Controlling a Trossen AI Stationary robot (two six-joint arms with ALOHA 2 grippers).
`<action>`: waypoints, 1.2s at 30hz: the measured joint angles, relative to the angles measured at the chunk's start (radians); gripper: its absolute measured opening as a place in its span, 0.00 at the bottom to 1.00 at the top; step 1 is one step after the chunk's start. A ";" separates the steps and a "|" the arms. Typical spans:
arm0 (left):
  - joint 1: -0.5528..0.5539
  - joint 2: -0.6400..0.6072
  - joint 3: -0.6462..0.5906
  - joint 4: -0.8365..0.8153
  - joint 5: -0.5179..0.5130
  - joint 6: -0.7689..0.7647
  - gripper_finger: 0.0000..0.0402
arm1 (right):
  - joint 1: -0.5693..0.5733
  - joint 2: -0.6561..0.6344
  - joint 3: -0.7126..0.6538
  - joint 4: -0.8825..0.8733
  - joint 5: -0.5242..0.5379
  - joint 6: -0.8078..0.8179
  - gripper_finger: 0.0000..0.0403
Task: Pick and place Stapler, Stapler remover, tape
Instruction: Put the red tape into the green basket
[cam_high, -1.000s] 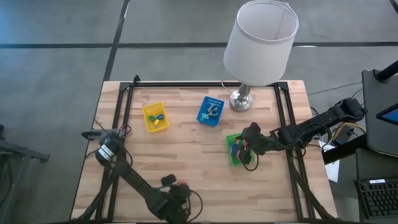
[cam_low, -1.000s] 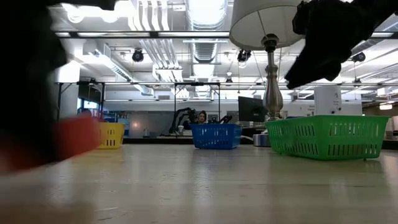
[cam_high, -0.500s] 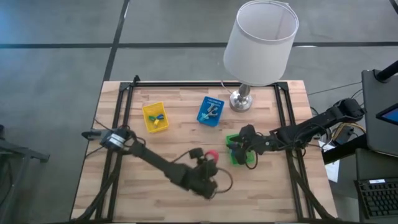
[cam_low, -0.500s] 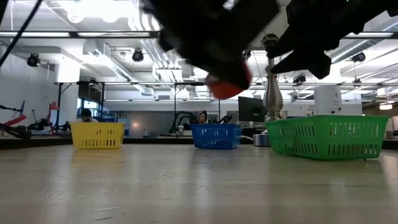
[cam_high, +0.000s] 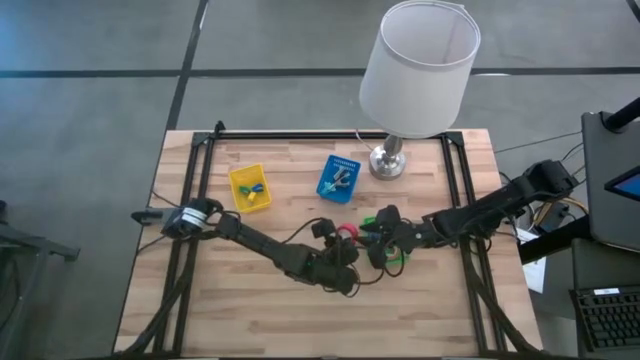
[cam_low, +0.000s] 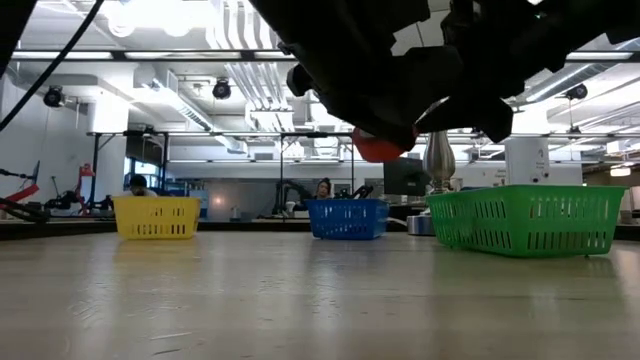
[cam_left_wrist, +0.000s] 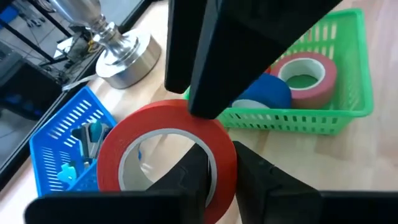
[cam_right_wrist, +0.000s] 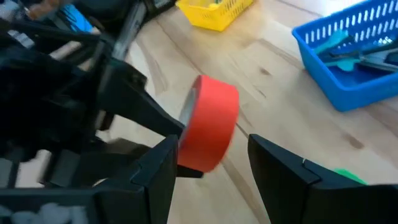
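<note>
High view: we're straight above the wooden table (cam_high: 300, 310), looking down on all of it, both arms, the lamp (cam_high: 418, 70) at the far edge and floor at the top and left.
Low view: we sit at table-top height, looking level across the boards into the room; the green basket (cam_low: 525, 220), blue basket (cam_low: 346, 218) and yellow basket (cam_low: 155, 216) line up far off, arms dark overhead.
Left wrist view: we're close in, facing the red tape roll (cam_left_wrist: 168, 158) with green and blue baskets behind.
Right wrist view: we're close, facing the opposite way, seeing that roll edge-on.
Shared: all four catch the red roll; baskets appear throughout.
</note>
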 joint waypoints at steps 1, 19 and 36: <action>0.000 0.000 0.000 0.001 -0.007 0.000 0.14 | 0.000 0.003 -0.002 0.015 0.000 0.000 0.48; -0.013 -0.002 0.001 0.030 -0.037 0.020 0.14 | -0.024 0.101 0.006 0.130 -0.004 -0.020 0.48; -0.014 -0.002 0.000 0.039 -0.017 -0.021 0.28 | -0.025 0.099 0.006 0.138 -0.010 -0.072 0.29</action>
